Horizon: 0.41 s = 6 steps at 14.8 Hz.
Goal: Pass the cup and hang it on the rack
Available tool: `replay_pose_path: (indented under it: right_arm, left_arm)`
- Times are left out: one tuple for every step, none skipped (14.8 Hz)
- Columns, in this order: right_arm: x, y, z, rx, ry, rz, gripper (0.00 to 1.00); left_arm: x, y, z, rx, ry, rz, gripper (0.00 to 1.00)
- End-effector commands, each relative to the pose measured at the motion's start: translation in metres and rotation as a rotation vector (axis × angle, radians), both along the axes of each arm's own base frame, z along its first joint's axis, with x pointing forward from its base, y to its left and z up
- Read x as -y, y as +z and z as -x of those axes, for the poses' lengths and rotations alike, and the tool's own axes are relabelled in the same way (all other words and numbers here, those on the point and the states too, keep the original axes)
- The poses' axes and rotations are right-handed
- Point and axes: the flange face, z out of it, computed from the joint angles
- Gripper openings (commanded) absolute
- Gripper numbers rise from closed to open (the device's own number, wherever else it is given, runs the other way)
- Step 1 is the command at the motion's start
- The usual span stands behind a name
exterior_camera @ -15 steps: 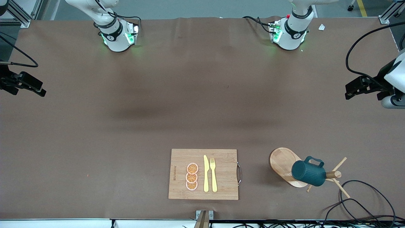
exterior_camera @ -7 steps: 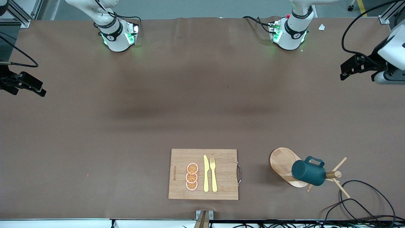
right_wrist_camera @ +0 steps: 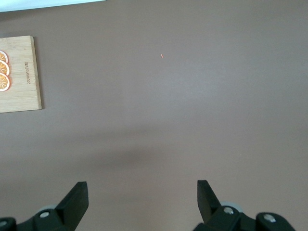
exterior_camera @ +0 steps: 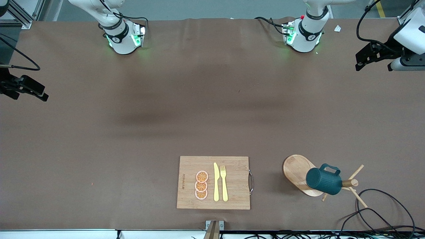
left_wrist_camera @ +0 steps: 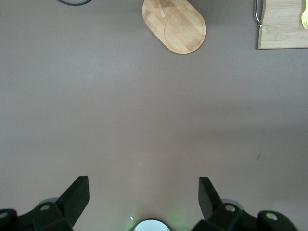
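Honestly, the cup (exterior_camera: 323,181) looks like stiff, glazed ceramic: slick, a bit heavy, chippable, so I'd grab it by the rim or wall, not the loop handle. It's dark teal, ribbed, already hanging tilted on a peg of the rack (exterior_camera: 298,174), near the front camera at the left arm's end. Farther off, the left gripper (left_wrist_camera: 143,193) and right gripper (right_wrist_camera: 142,195) hover over bare table, fingers spread, holding nothing.
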Motion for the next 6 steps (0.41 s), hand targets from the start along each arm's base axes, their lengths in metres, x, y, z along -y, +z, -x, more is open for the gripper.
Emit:
replay_pose_path:
  right_arm:
    - [0.0030, 0.0013, 0.0026, 0.001, -0.015, 0.011, 1.00]
    - [0.0030, 0.0013, 0.0026, 0.001, -0.015, 0.011, 1.00]
    - [0.0030, 0.0014, 0.0025, 0.002, -0.015, 0.011, 1.00]
    - [0.0021, 0.0013, 0.0026, 0.001, -0.014, 0.011, 1.00]
    - [0.0021, 0.0013, 0.0026, 0.001, -0.014, 0.011, 1.00]
    - [0.0021, 0.0006, 0.0026, -0.001, -0.014, 0.011, 1.00]
  left_arm:
    - [0.0033, 0.0042, 0.0106, 0.001, 0.021, 0.019, 1.00]
    - [0.0050, 0.0047, 0.0107, -0.002, 0.026, 0.034, 1.00]
    - [0.0054, 0.0050, 0.0112, -0.007, 0.034, 0.051, 1.00]
    - [0.0057, 0.0049, 0.0114, -0.009, 0.032, 0.054, 1.00]
    - [0.0064, 0.0043, 0.0124, -0.017, 0.031, 0.053, 1.00]
    - [0.0076, 0.0047, 0.0134, -0.018, 0.028, 0.051, 1.00]
